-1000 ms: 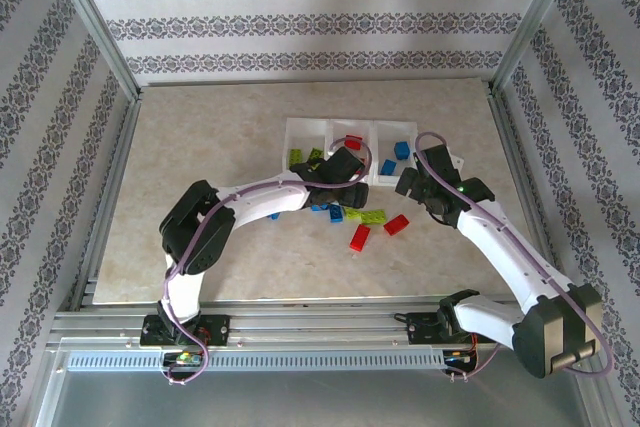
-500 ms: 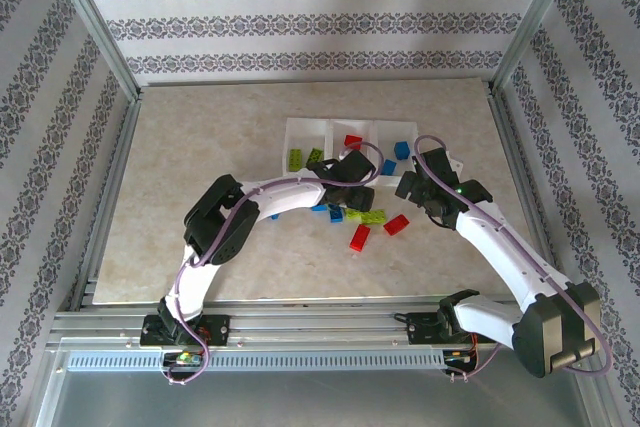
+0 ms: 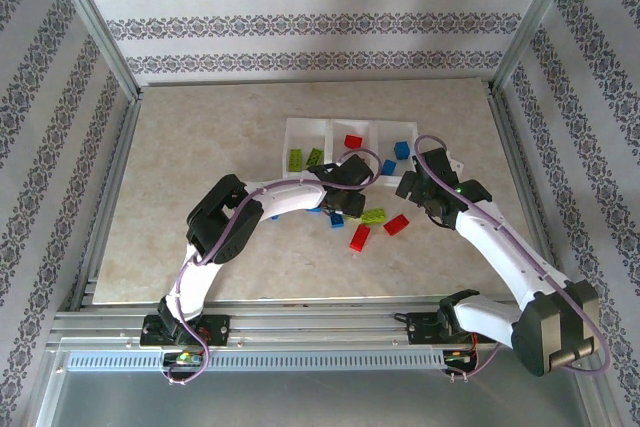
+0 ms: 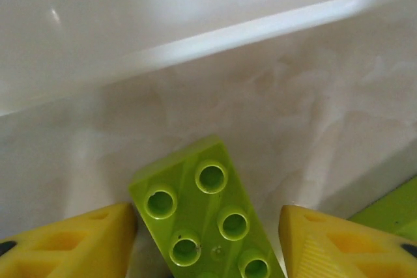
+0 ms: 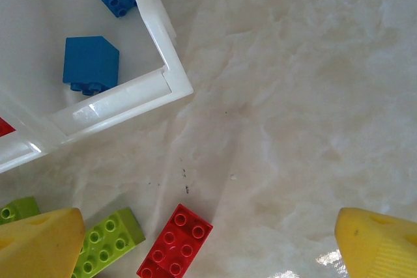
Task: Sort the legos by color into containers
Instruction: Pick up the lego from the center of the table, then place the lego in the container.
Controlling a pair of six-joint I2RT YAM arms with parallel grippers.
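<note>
Left claw (image 4: 205, 229) spread astride a lime green studded plastic brick (image 4: 195, 190) on the marbled beige bench (image 4: 313, 115).
That brick lies at lower middle of the left wrist frame, just short of the rim of the low white translucent three-compartment tray (image 4: 228, 30). Right claw (image 5: 208, 239) gapes wide above the bench, a red studded brick (image 5: 174, 242) at lower left, two blue bricks (image 5: 91, 63) inside the tray corner at upper left.
</note>
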